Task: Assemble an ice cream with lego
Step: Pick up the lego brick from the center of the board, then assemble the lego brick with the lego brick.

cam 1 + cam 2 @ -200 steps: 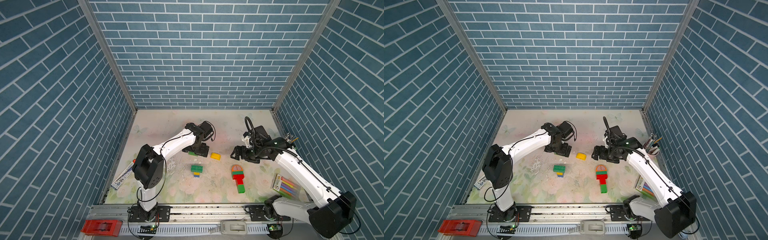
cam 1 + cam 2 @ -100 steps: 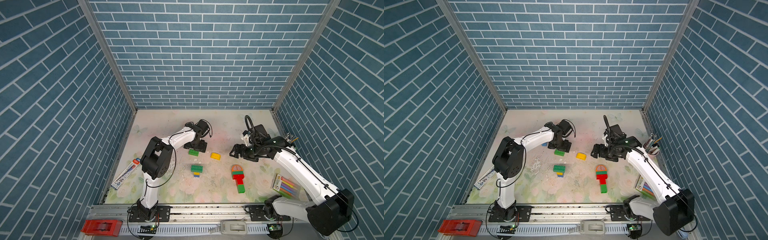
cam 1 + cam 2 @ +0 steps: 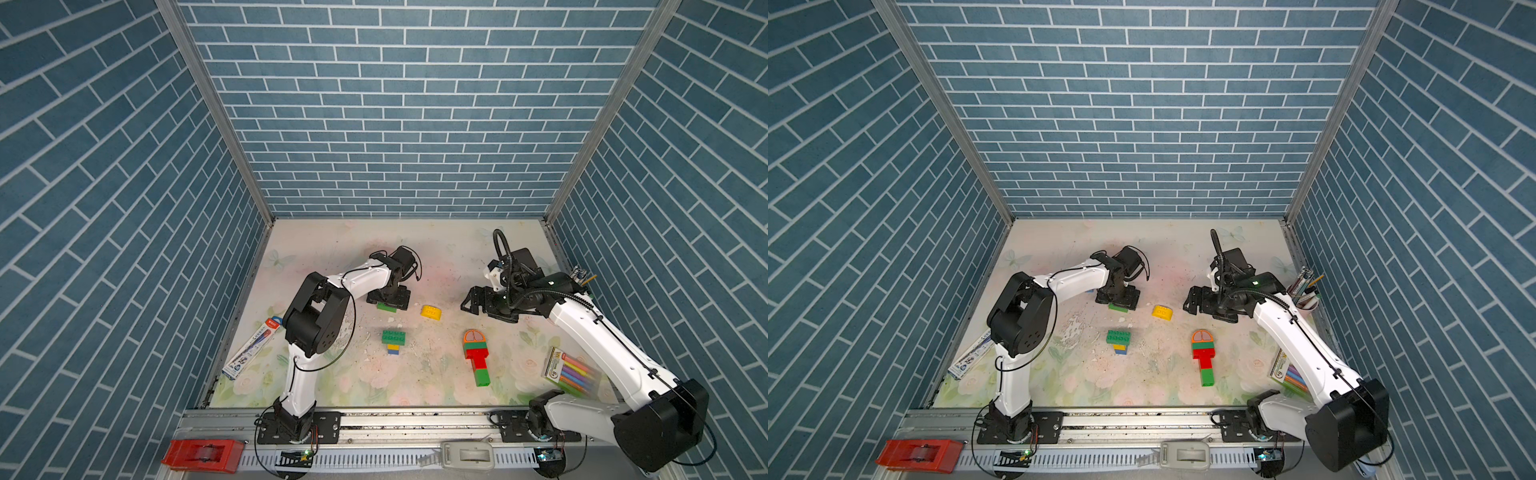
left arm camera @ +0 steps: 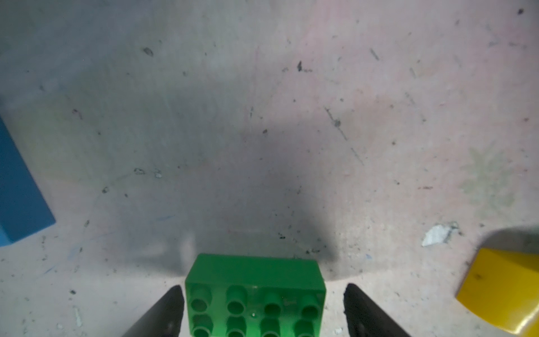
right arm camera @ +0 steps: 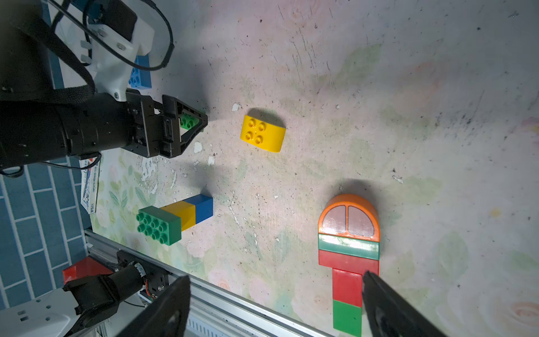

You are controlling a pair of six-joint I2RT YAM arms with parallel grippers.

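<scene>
Left gripper (image 4: 262, 289) straddles the green brick (image 4: 253, 274) lying flat on the mat (image 4: 262, 116), fingers (image 4: 370, 315) not yet touching both sides; right gripper (image 5: 275, 277) wide, empty; off-centre closing could skew or shove the brick, spoiling the grip.

bright overhead light, soft shadows, wrist views dim

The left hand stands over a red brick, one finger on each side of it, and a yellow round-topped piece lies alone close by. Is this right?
Not quite: the colour is wrong. The left wrist view shows a green brick, not a red one, between the fingers of the left hand, one on each side; the yellow round-topped piece lies alone close by.
</scene>
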